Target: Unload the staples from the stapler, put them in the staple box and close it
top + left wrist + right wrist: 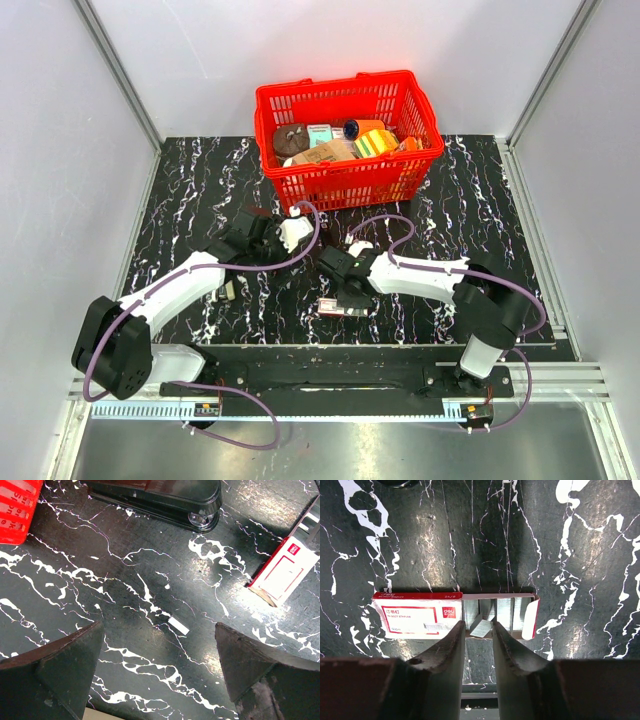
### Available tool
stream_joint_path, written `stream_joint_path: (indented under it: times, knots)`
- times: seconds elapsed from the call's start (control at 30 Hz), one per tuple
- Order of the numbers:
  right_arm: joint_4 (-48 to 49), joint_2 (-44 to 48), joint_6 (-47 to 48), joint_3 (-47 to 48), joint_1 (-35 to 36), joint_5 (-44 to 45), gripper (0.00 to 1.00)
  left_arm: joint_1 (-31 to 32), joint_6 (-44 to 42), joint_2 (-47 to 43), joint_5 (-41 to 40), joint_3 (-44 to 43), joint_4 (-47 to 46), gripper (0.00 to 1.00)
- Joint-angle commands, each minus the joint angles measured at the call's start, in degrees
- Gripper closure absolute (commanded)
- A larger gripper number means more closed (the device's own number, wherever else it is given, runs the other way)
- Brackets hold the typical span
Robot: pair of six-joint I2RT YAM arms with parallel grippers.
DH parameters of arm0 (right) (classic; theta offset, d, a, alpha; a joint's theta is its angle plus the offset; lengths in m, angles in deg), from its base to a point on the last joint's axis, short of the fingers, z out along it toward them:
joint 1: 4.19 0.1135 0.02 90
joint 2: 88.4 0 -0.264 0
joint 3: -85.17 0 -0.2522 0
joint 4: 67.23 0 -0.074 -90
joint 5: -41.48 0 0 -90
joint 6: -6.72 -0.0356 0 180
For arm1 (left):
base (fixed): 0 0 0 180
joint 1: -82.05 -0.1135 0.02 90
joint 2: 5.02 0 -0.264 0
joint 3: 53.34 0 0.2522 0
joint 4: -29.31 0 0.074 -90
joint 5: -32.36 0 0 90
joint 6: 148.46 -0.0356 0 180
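The black stapler [155,497] lies shut on the dark marbled table, ahead of my left gripper [159,626]. That gripper hovers wide open with nothing between its fingers; a short loose staple strip [178,625] lies on the table below it. My right gripper [479,625] is over the open end of the red-and-white staple box [417,620]. Its jaws are narrowed onto a tilted staple strip [481,628] at the fingertips. In the top view both grippers, left [255,228] and right [345,295], sit mid-table, with the box [335,307] under the right one. There the stapler blends into the table.
A red basket [345,185] full of assorted items stands at the back centre; its corner [15,510] shows in the left wrist view. More staple rows [512,615] fill the box's open half. The table's near edge [320,350] runs just behind the right gripper.
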State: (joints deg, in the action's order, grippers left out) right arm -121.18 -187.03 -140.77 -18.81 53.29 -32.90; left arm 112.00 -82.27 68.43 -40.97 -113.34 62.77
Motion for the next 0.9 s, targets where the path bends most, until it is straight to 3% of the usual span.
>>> stream_joint_path:
  times: [0.0, 0.13, 0.43, 0.87]
  knots:
    - [1.5, 0.3, -1.8, -1.4, -0.5, 1.4, 0.69, 0.0, -0.6, -1.1, 0.2, -0.2, -1.4, 0.03]
    - [0.5, 0.9, -1.8, -0.7, 0.1, 2.7, 0.7, 0.0, -0.4, -0.9, 0.4, -0.5, -1.4, 0.03]
    - [-0.7, 0.9, -4.0, -1.5, 1.7, 3.6, 0.62, 0.0, -0.6, -1.2, 0.3, 0.0, -1.4, 0.03]
    - [-1.1, 1.3, -4.3, -0.5, 1.9, 5.6, 0.66, -0.1, -0.7, -1.1, 0.6, 0.1, -1.4, 0.03]
